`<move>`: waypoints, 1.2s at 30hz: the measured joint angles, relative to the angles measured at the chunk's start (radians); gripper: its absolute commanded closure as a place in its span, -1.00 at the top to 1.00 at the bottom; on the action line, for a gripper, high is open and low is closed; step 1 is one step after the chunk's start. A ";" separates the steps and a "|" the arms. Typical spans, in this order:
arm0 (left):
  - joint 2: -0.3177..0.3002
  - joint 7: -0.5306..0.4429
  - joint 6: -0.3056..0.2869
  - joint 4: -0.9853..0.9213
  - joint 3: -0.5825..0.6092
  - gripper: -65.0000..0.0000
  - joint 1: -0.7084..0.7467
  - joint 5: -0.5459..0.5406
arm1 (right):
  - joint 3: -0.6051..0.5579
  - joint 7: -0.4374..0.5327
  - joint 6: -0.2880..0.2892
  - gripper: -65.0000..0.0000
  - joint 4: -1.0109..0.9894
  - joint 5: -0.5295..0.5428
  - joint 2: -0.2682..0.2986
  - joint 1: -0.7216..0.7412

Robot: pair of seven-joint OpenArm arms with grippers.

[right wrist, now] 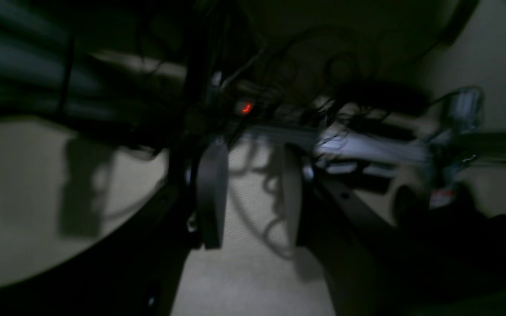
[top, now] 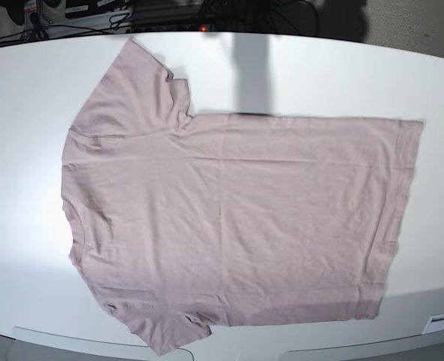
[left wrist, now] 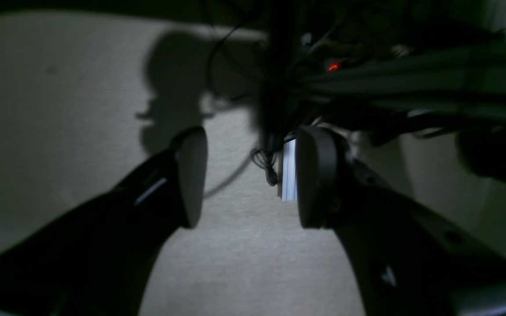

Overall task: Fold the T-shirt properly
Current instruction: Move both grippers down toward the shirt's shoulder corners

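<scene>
T-shirt [top: 237, 218] plain dusty pink-mauve, no print; table [top: 26, 90] white; small red light [top: 202, 28] behind.

The T-shirt [top: 237, 218] is seen as soft matt cloth, lightly creased, on a smooth white table [top: 26, 83]; the gripper pads [left wrist: 191, 175] appear matt black.

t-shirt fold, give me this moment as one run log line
T-shirt: spread flat, unfolded, on white table | left gripper: open, empty | right gripper: open, empty | fold: not started
</scene>
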 measured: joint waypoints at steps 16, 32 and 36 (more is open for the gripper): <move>-0.027 0.111 0.069 0.235 0.001 -0.02 -0.048 0.013 | 0.129 -0.027 0.011 -0.32 0.252 -0.224 0.054 0.009; -0.345 0.077 -0.100 0.315 0.000 -0.07 -0.252 0.170 | 0.127 -0.080 -0.279 -0.32 0.255 -0.822 0.053 0.098; -0.409 -0.012 -0.113 0.317 0.001 -0.10 -0.307 0.346 | 0.127 -0.083 -0.280 -0.32 0.255 -0.941 0.076 0.098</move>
